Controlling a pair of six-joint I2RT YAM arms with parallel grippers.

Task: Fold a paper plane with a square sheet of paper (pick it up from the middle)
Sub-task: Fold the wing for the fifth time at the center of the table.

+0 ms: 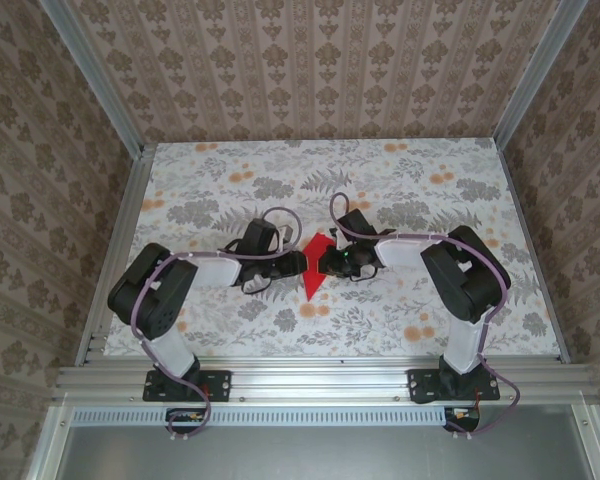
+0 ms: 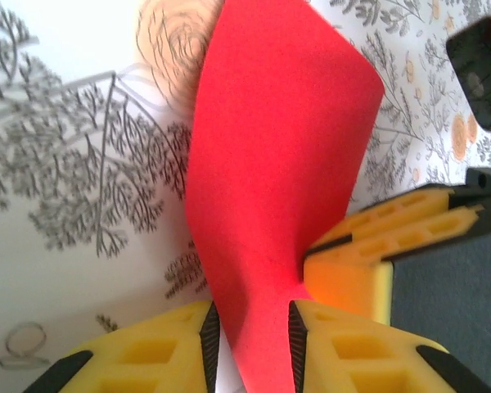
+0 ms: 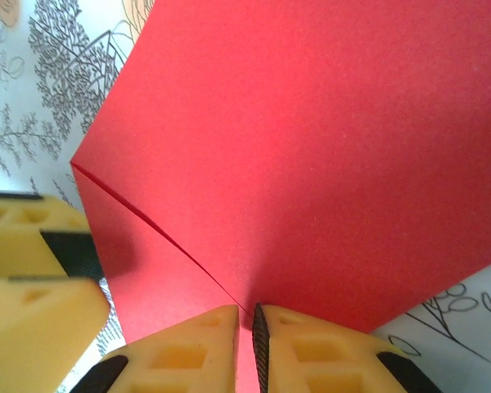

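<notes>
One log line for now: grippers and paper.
red sheet: creased, partly folded | left gripper: open, sheet between fingers | right gripper: shut on sheet at fold

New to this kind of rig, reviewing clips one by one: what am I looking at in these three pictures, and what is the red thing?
Two black robot arms, left and right, are bolted at the near edge of a flower-patterned table. The wide picture looks down from above and behind them. The two close-ups come from a camera on each wrist, so the yellow fingers at the bottom are that arm's own. Between the arms is a thin bright red sheet of paper, partly folded along a crease. The right hand is pinched shut on the paper. The left hand has its jaws apart with the paper running between them, so it looks open rather than gripping.
</notes>
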